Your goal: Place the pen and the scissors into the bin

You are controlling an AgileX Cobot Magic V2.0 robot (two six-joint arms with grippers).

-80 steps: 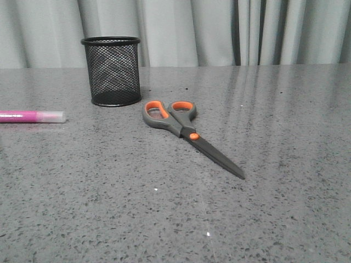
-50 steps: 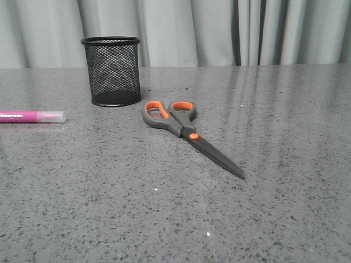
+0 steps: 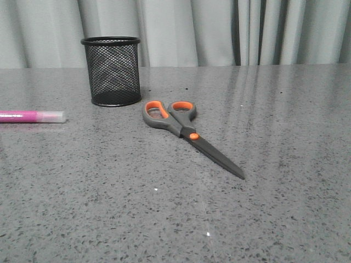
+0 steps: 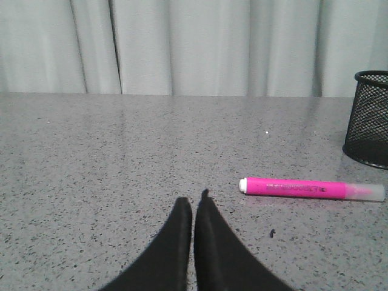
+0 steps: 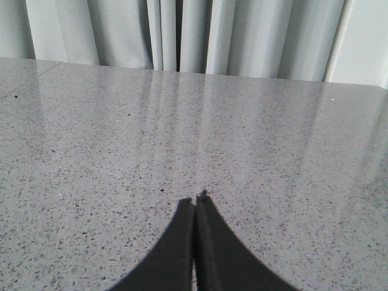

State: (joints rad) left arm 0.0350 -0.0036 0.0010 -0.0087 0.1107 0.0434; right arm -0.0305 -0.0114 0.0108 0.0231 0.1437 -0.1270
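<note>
The black mesh bin (image 3: 111, 71) stands upright at the back left of the table; its edge also shows in the left wrist view (image 4: 370, 118). The scissors (image 3: 186, 131) lie flat just right of the bin, handles toward it, blades pointing to the front right. The pink pen (image 3: 32, 116) lies flat at the left edge of the front view, cap pointing right. In the left wrist view the pen (image 4: 310, 188) lies beyond and to one side of my left gripper (image 4: 193, 201), which is shut and empty. My right gripper (image 5: 195, 199) is shut and empty over bare table. Neither gripper shows in the front view.
The grey speckled table (image 3: 219, 219) stretches across the whole view. Grey curtains (image 3: 219, 30) hang behind its far edge.
</note>
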